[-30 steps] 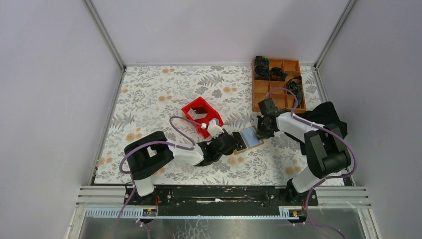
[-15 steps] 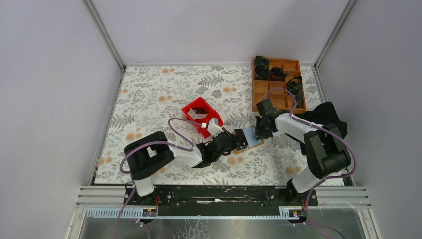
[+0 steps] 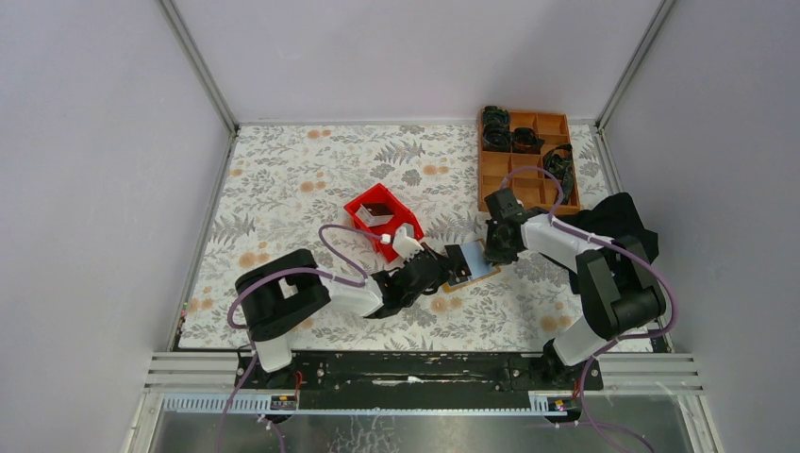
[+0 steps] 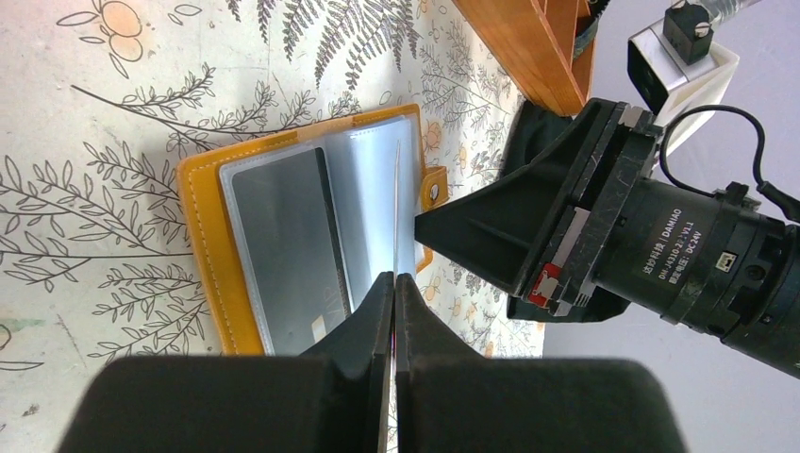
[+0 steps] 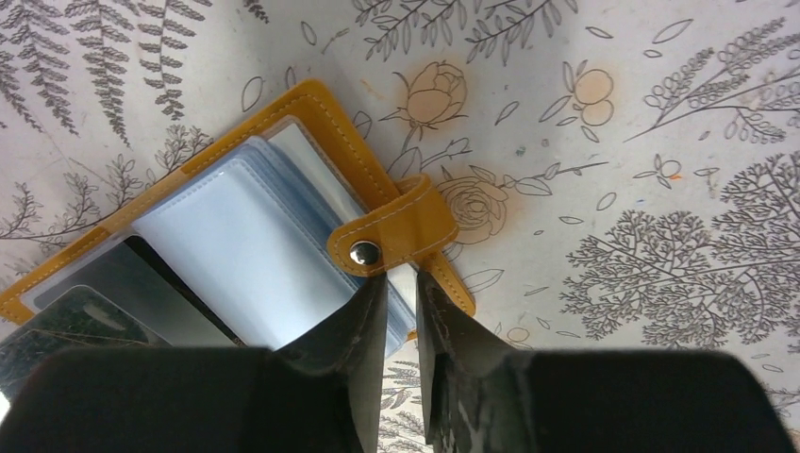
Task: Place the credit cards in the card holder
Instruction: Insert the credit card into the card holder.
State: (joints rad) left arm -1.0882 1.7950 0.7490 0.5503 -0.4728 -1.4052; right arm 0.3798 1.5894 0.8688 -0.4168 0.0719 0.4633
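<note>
Red bin (image 3: 354,206) — tray (image 3: 494,168) — flank card holder (image 3: 475,268).

Top external: fixed, high behind the arm bases, looking down on the whole table (image 3: 311,170); distant.
Left wrist: close and low, sighting along the left gripper (image 4: 393,283) and its edge-on credit card (image 4: 394,189), across the open card holder (image 4: 203,255) to the right gripper (image 4: 429,225).
Right wrist: close, looking steeply down on the holder's snap tab (image 5: 382,241).
Shared: card holder in all three views; right gripper in top and left wrist views.

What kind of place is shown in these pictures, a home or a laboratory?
Probably a laboratory test cell: a left arm and right arm bolted to a rail, plain grey walls with metal frame bars, and a floral cloth on the table.
</note>
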